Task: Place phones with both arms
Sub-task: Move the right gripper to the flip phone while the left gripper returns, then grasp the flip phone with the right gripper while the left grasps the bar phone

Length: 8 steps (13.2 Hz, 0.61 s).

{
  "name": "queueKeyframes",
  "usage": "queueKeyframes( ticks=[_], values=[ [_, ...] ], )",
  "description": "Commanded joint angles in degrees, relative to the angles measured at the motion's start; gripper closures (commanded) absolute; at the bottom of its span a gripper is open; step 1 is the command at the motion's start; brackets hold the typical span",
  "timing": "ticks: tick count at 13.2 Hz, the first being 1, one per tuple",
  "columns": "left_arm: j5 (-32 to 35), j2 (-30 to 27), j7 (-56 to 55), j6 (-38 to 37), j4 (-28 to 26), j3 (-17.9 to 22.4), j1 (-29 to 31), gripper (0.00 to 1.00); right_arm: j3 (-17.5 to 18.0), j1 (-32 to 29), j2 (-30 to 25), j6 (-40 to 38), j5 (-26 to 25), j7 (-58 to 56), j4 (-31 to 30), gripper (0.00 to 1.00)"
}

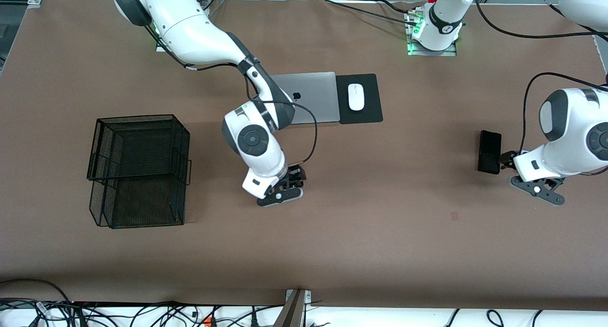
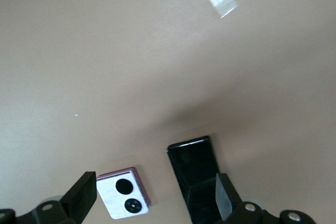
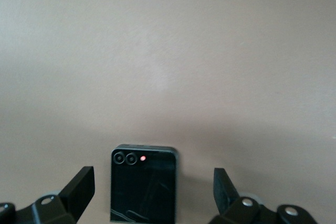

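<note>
My right gripper [image 1: 285,188] hovers over the middle of the table, open. In the right wrist view the small black flip phone [image 3: 143,184] lies flat between the spread fingers of the right gripper [image 3: 152,191], untouched; the front view hides it under the hand. My left gripper [image 1: 533,180] is open over the left arm's end of the table. Below the left gripper [image 2: 154,201] lie the lavender-white flip phone [image 2: 123,192] with two black circles and, beside it, the black slab phone [image 2: 194,174], whose end passes under one finger [image 2: 226,198]. The slab phone [image 1: 489,152] also shows in the front view.
A black wire-mesh basket [image 1: 137,170] stands toward the right arm's end. The shut silver laptop [image 1: 308,96] and a white mouse [image 1: 356,97] on a black pad [image 1: 370,110] lie near the bases. A small tape patch [image 1: 454,216] marks the table.
</note>
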Motion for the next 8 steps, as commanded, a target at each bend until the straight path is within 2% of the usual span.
queueKeyframes(
  ticks=[1, 4, 8],
  values=[
    [-1.6, -2.4, 2.2, 6.8, -7.6, -1.0, 3.1, 0.0, -0.3, 1.1, 1.5, -0.3, -0.7, 0.0, 0.4, 0.0],
    [-9.2, -3.1, 1.9, 12.9, -13.7, -1.3, 5.4, 0.0, -0.3, 1.5, 1.7, -0.3, -0.8, -0.1, -0.9, 0.0],
    [-10.8, -4.0, -2.2, 17.5, -19.3, -1.3, 6.0, 0.0, -0.3, 2.3, 1.8, -0.2, -0.9, 0.6, -2.4, 0.0]
  ],
)
